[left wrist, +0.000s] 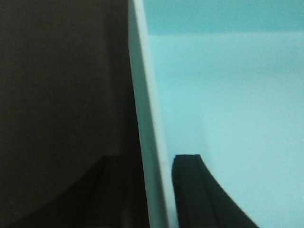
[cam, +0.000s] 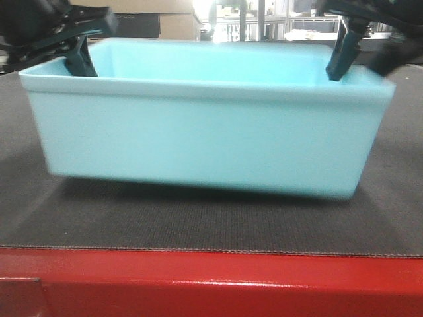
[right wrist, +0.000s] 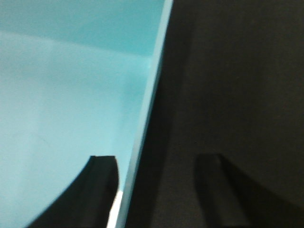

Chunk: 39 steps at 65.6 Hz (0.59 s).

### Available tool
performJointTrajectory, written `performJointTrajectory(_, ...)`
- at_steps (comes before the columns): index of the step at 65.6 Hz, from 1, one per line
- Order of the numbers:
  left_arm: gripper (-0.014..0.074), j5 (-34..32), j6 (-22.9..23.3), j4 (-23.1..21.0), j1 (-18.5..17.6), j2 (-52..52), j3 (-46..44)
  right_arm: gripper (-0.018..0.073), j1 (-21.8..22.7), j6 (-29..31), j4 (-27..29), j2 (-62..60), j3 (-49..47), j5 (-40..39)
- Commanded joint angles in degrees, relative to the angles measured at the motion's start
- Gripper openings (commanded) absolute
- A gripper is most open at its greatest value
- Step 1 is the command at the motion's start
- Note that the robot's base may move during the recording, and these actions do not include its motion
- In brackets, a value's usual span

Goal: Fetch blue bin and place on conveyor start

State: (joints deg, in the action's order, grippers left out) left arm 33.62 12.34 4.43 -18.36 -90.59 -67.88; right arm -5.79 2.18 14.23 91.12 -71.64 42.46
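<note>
Pale cyan rectangular plastic bin (cam: 205,139) sits between my two sets of fingers, over the dark matte conveyor belt (cam: 198,224) just behind its red metal frame (cam: 211,284). My left fingers (left wrist: 190,187) straddle its left wall, one inside, one outside. I cannot tell whether they pinch it. My right fingers (right wrist: 97,185) are spread astride the right wall, the outer one apart from it.

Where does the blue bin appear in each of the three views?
Front: bin fills the centre.
Left wrist: bin fills the right side.
Right wrist: bin fills the left side.
Shared landmark: the dark belt beside the bin in every view.
</note>
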Motion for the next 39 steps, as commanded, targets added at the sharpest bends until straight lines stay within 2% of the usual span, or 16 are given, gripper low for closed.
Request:
performJointTrajectory(1, 0.0409, 0.4, -0.2, 1.3, 0.5, 0.4, -0.4, 0.0507, 0.4, 0.8, -1.6, -0.6, -0.3, -0.8)
performJointTrajectory(4, 0.0502, 1.6, -0.2, 1.5, 0.8, 0.5, -0.9, 0.0581, 0.4, 0.8, -1.6, -1.0, -0.4, -0.8)
performJointTrajectory(7, 0.0588, 2.9, -0.2, 1.4, 1.2, 0.7, -1.5, 0.0571, 0.4, 0.8, -1.6, -1.7, -0.4, -0.8)
performJointTrajectory(9, 0.0614, 3.9, -0.2, 1.4, 1.6, 0.9, -2.0, 0.0568, 0.4, 0.8, -1.7, -2.2, -0.5, -0.7)
performJointTrajectory(21, 0.0571, 9.2, -0.2, 2.2, 4.9, 5.6, -5.0, 0.0543, 0.7, 0.8, -5.9, -7.0, -0.9, -0.5)
performJointTrajectory(26, 0.0515, 10.3, -0.2, 3.6, 6.2, 8.6, -4.7, 0.0488, 0.7, 0.8, -8.8, -9.4, -0.9, -0.2)
performJointTrajectory(30, 0.0438, 11.1, -0.2, 5.6, 7.3, 11.2, -4.0, 0.0398, 0.7, 0.8, -10.6, -11.1, -0.9, 0.6)
performJointTrajectory(35, 0.0302, 11.1, -0.2, 7.0, 8.6, 14.1, -2.3, 0.0236, 0.8, 0.8, -11.9, -12.9, -0.9, 1.5)
performJointTrajectory(39, 0.0156, 11.0, -0.2, 7.6, 9.6, 16.5, -0.6, 0.0099, 1.3, 0.8, -12.1, -14.1, -0.7, 2.0)
